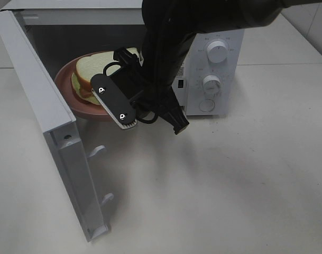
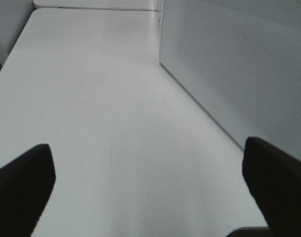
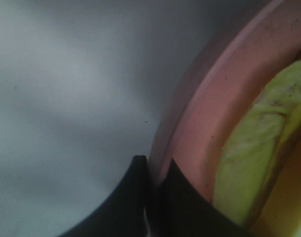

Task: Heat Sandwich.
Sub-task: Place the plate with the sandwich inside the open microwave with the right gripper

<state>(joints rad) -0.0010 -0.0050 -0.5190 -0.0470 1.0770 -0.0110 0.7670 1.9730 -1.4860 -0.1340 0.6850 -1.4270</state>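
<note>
The sandwich, white bread with a pale yellow-green filling, lies on a round pink plate in the mouth of the open microwave. My right gripper reaches across from the right and is shut on the plate's near rim. In the right wrist view its gripper pinches the pink rim, with the sandwich's filling just beyond. My left gripper is open and empty over bare table. It does not show in the exterior high view.
The microwave's door stands swung open towards the front left, close beside the plate. Two knobs are on the microwave's right panel. A white perforated panel stands beside the left gripper. White table lies in front.
</note>
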